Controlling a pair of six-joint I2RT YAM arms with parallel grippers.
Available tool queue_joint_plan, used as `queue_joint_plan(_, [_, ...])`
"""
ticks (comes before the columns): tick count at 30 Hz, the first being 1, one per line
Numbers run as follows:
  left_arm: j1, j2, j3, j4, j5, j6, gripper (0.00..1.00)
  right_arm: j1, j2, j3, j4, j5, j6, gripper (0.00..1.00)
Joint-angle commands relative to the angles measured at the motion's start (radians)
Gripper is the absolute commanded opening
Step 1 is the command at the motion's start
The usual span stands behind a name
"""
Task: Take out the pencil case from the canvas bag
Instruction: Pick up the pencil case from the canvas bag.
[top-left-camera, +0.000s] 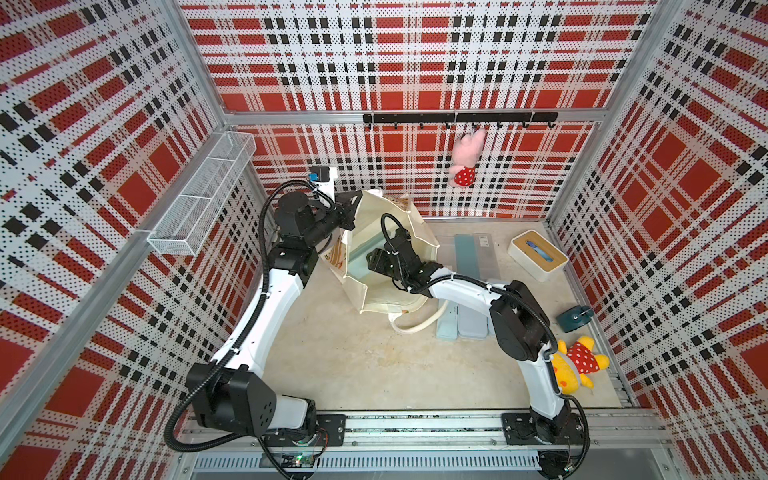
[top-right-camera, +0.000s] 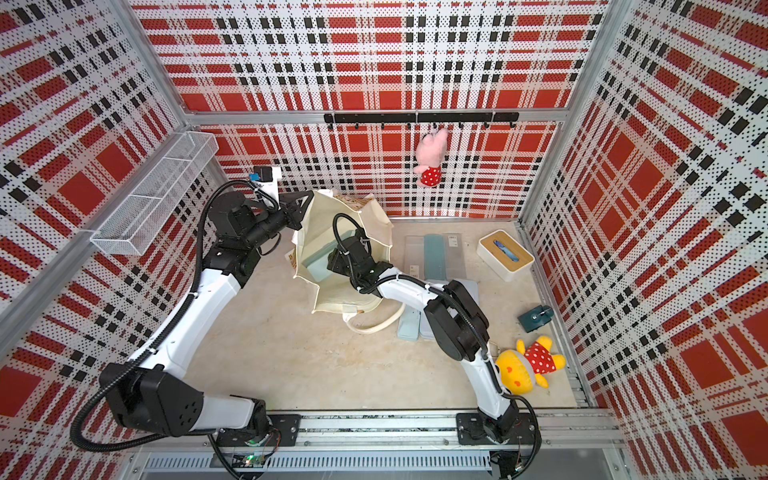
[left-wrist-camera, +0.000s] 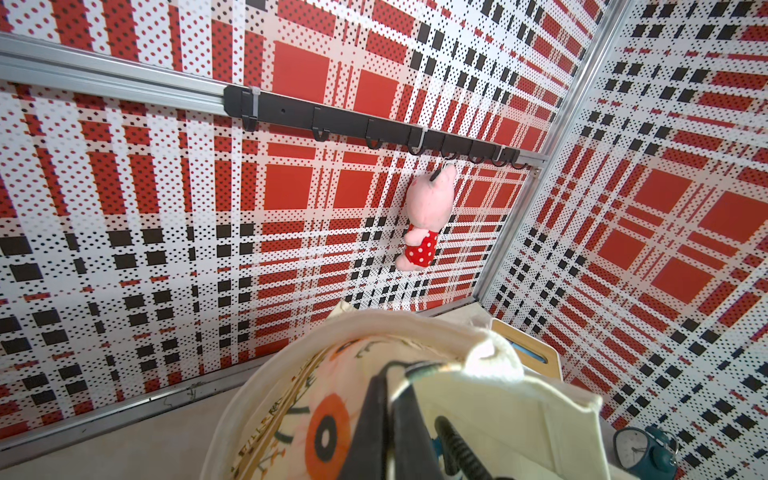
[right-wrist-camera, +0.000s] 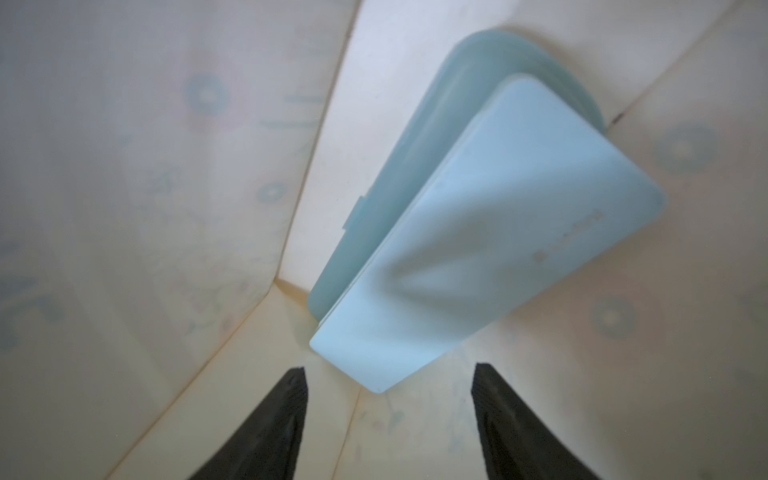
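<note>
Right fingers (right-wrist-camera: 270, 428) gape empty inside the canvas bag (top-left-camera: 376, 291), near the pencil case (right-wrist-camera: 478, 257); left fingers (left-wrist-camera: 370, 436) pinch its rim.

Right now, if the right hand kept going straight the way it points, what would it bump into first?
Most likely the pale blue pencil case, leaning inside the canvas bag just ahead of the open right hand. Depth is hard to judge, so that's a guess.

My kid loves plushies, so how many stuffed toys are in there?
2. The pink plush toy hangs from the black hook rail on the back wall; the yellow plush toy lies on the table beside the right arm. More could be hidden inside the canvas bag.
</note>
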Motion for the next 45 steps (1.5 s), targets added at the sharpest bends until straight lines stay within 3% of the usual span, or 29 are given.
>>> queue_joint_plan(1, [0.002,-0.065,0.021,0.141,0.029,-0.011,0.0,-0.017,0.014,0.006,0.046,-0.019,0.174,0.73])
queue_joint_plan(3, [-0.002,-0.069,0.02,0.141,0.03,-0.013,0.0,-0.024,0.017,0.001,0.06,-0.028,0.213,0.77])
queue_joint_plan(7, [-0.002,-0.072,0.018,0.14,0.033,-0.014,0.0,-0.035,0.022,-0.009,0.07,-0.022,0.289,1.0])
queue_joint_plan(21, [-0.008,-0.089,0.034,0.178,0.128,-0.05,0.0,-0.073,0.024,-0.027,0.113,0.014,0.42,1.0])
queue_joint_plan(27, [-0.012,-0.076,0.045,0.246,0.247,-0.119,0.0,-0.095,0.037,-0.011,0.136,0.022,0.419,1.0])
queue_joint_plan(35, [-0.024,-0.066,0.087,0.247,0.291,-0.123,0.0,-0.113,0.058,0.027,0.101,0.042,0.408,1.0])
queue_joint_plan(45, [-0.026,-0.059,0.107,0.24,0.304,-0.123,0.0,-0.119,0.065,0.017,0.101,0.049,0.399,0.83])
